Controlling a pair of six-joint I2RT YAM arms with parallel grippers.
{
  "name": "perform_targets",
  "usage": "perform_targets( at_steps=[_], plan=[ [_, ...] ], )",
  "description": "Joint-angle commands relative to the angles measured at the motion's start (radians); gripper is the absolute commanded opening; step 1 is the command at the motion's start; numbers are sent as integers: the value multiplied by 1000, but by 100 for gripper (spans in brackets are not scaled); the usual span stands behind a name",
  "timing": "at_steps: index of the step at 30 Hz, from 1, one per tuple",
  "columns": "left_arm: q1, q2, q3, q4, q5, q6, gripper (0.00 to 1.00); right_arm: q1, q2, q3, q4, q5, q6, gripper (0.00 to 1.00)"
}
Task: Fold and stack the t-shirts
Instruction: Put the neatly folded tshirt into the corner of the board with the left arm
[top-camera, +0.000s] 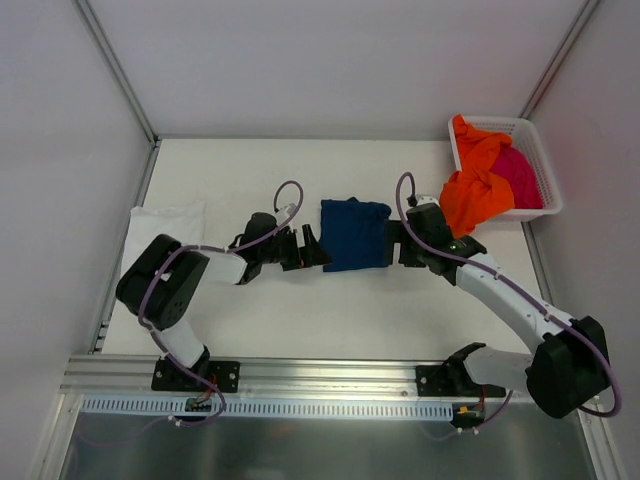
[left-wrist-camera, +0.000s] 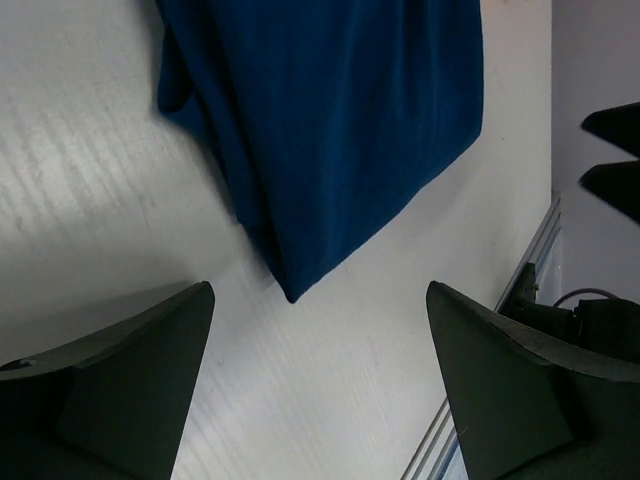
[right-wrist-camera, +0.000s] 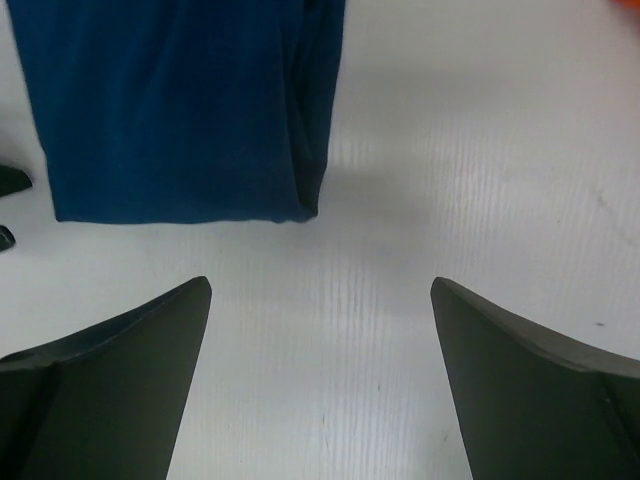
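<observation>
Bright, even overhead light whitens my table (top-camera: 300, 310) and casts only a soft grey shadow beside the navy t-shirt (right-wrist-camera: 170, 110), which both wrist views blur slightly, while my own dark fingers (right-wrist-camera: 100, 400) stay sharp along the lower frame edges.

Navy tee (top-camera: 355, 235) folded centre — white tee (top-camera: 165, 225) left; orange (top-camera: 475, 185), magenta (top-camera: 525, 180) crumpled.

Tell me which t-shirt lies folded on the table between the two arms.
The navy blue cloth t-shirt, folded mid-table. The white tee lies at the left edge; the orange tee and magenta tee sit in the white plastic basket.
</observation>
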Motion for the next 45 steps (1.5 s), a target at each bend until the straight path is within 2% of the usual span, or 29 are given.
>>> perform_targets(
  at_steps=[1,6,12,14,18,21,29,37,42,45],
  plan=[
    [16,82,4,302,101,-74,88,-4,-4,-50,138,-75,89,97],
    [25,137,-26,415,59,-81,88,-18,41,-89,204,-77,103,97],
    [29,148,-3,354,-40,-13,87,-62,93,-153,317,-155,138,97],
    [29,156,17,290,-61,3,87,-62,105,-165,351,-173,153,97],
    [29,176,42,256,-167,32,87,-62,102,-194,392,-175,170,97],
    [31,229,95,231,-135,31,87,-62,100,-198,396,-175,173,97],
    [29,363,169,291,-84,-54,86,-62,59,-211,400,-202,177,97],
    [28,363,181,257,-83,-43,86,-67,131,-188,419,-207,187,97],
    [29,389,215,254,-37,-54,86,-67,171,-207,518,-256,232,96],
    [25,413,237,265,-5,-75,86,-67,165,-211,518,-252,232,97]
  ],
)
